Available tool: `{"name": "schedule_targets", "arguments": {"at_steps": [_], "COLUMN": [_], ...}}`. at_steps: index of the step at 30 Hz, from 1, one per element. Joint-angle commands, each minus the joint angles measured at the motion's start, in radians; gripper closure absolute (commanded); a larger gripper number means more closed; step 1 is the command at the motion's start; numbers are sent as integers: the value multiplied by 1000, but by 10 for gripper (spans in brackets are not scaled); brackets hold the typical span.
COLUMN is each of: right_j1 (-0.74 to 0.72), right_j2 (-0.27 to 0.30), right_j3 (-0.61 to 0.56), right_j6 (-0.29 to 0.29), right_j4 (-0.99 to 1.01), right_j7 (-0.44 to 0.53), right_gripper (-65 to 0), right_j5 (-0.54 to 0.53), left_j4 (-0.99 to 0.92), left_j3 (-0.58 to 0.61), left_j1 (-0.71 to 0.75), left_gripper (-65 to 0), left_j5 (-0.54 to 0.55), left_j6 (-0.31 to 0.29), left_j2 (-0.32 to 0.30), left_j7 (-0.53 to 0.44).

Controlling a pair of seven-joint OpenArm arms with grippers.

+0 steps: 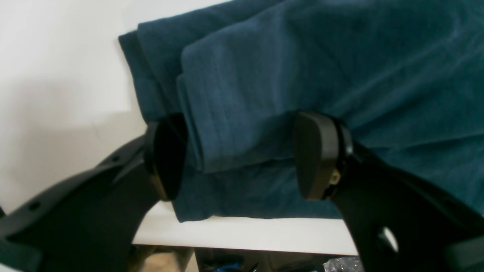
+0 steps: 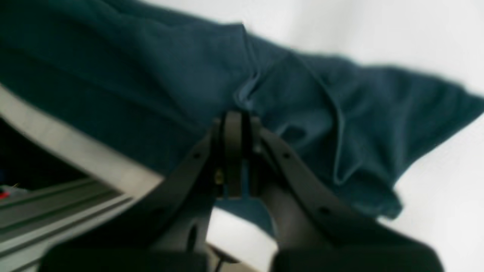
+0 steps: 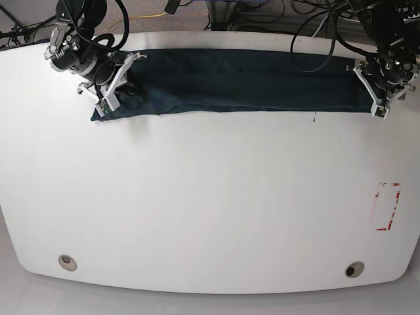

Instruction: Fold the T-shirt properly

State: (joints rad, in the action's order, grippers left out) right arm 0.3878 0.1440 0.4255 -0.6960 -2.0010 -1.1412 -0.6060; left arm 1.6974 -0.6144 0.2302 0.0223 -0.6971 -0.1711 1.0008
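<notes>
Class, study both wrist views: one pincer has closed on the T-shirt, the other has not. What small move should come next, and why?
Probably close the left pincer on the T-shirt. Its jaws stand open astride the folded end at the table edge, while the right pincer is already shut on cloth at the other end; both ends need holding before lifting.

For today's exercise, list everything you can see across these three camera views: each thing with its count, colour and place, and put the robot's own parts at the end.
T-shirt: one, dark teal-navy, folded into a long band along the far edge of the table.
Table: one, white, filling most of the base view.
Red marking: one, red outline, near the table's right side in the base view.
Round fittings: two, grey, at the near corners of the table.
Cables: several, black, behind the far edge.
Left gripper: one, black, open, jaws either side of the shirt's folded end.
Right gripper: one, black, shut on the T-shirt at its other end.
</notes>
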Motion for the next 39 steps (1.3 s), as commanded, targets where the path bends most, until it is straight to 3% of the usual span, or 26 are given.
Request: {"name": "schedule_targets", "arguments": {"at_steps": [1,7,8,10,14,17,21,25,28,33,39], "right_j1": [3,43,41,44,50,47,44,41,38,-11,-71], "right_j2": [6,6,6,6,6,6,6,1,-1,-34,-51], "right_j3": [17,26,37,63,131,167,171,164,114,42,37], "right_j6": [-2,-2,-2,-2,-2,-2,-2,-2,-2,-2,-2], "right_j4": [-17,-16,-16,-16,-17,-22,-24,-19,-14,38,187], "right_j7": [17,23,23,23,22,22,20,17,20,23,33], "right_gripper": [0,-2,-29,-98,-325,-433,-423,-423,-423,-422,-422], "right_j5": [-25,-21,-21,-21,-21,-30,-59,-157,-199,-156,-64], "left_j4": [3,-49,-53,-53,-53,-52,-50,-50,-50,-49,-55], "left_j3": [-2,0,0,0,0,0,0,-2,-2,-5,-2], "left_j1": [1,-1,-2,-4,-2,-4,-5,-7,-9,-38,-42], "left_gripper": [-407,-407,-407,-407,-407,-407,-407,-407,-408,-410,-413], "left_j5": [-9,-9,-9,-9,-9,-8,-2,0,1,3,51], "left_j6": [-1,-1,-1,-1,-1,-1,-1,-1,-1,-1,-1], "left_j2": [-8,-9,-9,-9,-9,-9,-9,-9,-9,-5,-6], "left_j7": [11,8,8,8,8,10,11,11,11,14,14]}}
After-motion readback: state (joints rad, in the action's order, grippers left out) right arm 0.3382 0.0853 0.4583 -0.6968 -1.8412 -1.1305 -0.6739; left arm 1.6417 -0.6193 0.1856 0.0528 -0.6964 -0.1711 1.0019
